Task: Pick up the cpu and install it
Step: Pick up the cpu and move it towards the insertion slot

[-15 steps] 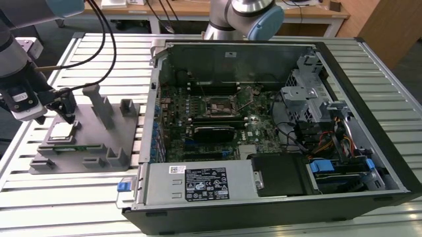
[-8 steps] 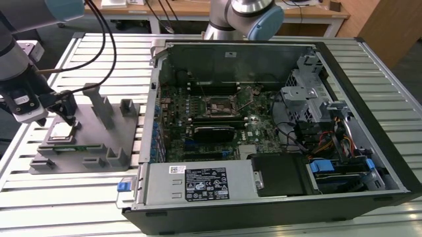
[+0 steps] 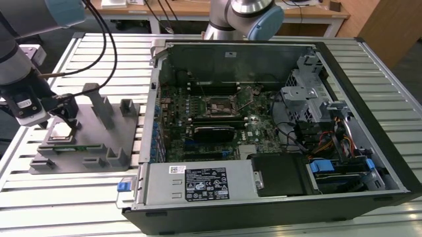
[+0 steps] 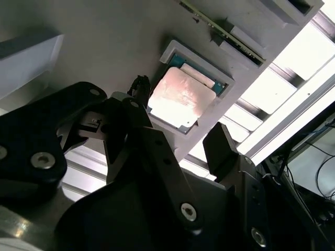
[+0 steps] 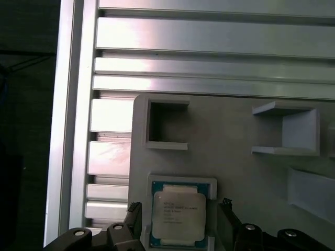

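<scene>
We see the cpu (image 5: pixel 178 212) lying flat in a pocket of the grey fixture (image 5: pixel 235 172) at the exterior view's left; the claw (image 5: pixel 180 225) hangs directly above, open and empty, straddling it.

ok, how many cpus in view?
1. The cpu lies in its recess on the grey fixture, between the fingers of the open hand. The motherboard socket is empty.
</scene>
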Controlling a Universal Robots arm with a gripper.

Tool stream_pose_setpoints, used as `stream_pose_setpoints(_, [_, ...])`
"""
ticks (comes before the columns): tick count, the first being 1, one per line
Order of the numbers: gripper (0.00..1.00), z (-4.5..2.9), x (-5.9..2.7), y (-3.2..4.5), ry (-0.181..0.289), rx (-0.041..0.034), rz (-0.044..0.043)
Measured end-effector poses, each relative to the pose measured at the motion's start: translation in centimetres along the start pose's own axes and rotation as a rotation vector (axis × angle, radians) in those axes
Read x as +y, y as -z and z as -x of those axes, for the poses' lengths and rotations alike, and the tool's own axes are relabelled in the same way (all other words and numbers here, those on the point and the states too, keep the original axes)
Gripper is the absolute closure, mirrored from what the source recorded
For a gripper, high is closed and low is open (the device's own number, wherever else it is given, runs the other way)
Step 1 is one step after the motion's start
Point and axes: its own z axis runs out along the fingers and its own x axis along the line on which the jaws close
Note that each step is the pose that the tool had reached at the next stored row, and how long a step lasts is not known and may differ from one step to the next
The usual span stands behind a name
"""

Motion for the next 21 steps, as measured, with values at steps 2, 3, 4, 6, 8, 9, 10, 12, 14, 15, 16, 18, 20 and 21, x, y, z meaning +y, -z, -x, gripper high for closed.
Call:
stream_pose_setpoints(2, [0.33, 0.01, -0.02, -0.16, 0.0, 0.0001, -0.003])
stream_pose_setpoints(3, [0.33, -0.01, -0.02, -0.26, 0.0, 0.0001, -0.0047])
stream_pose_setpoints(4, [0.33, -0.05, -0.02, -0.35, 0.0, 0.0001, -0.0071])
stream_pose_setpoints(6, [0.33, -0.09, -0.03, -0.49, 0.0, 0.0001, -0.0148])
stream_pose_setpoints(8, [0.33, -0.09, -0.05, -0.62, 0.0, 0.0003, -0.0172])
stream_pose_setpoints(9, [0.33, -0.09, -0.05, -0.68, 0.0, 0.0003, -0.0173])
stream_pose_setpoints(10, [0.33, -0.09, -0.05, -0.75, 0.0, 0.0002, -0.0173])
stream_pose_setpoints(12, [0.33, -0.1, -0.05, -0.82, 0.0, 0.0003, -0.0174])
stream_pose_setpoints(14, [0.33, -0.1, -0.05, -0.87, 0.0, 0.0002, -0.0173])
stream_pose_setpoints(15, [0.33, -0.1, -0.06, -0.89, 0.0, 0.0002, -0.0173])
stream_pose_setpoints(16, [0.33, -0.1, -0.06, -0.9, 0.0, 0.0003, -0.0173])
stream_pose_setpoints(18, [0.33, -0.1, -0.06, -0.95, 0.0, 0.0002, -0.0173])
stream_pose_setpoints(20, [0.33, -0.1, -0.06, -0.98, 0.0, 0.0001, -0.0173])
stream_pose_setpoints(21, [0.33, -0.1, -0.06, -1.0, 0.0, 0.0002, -0.0172])
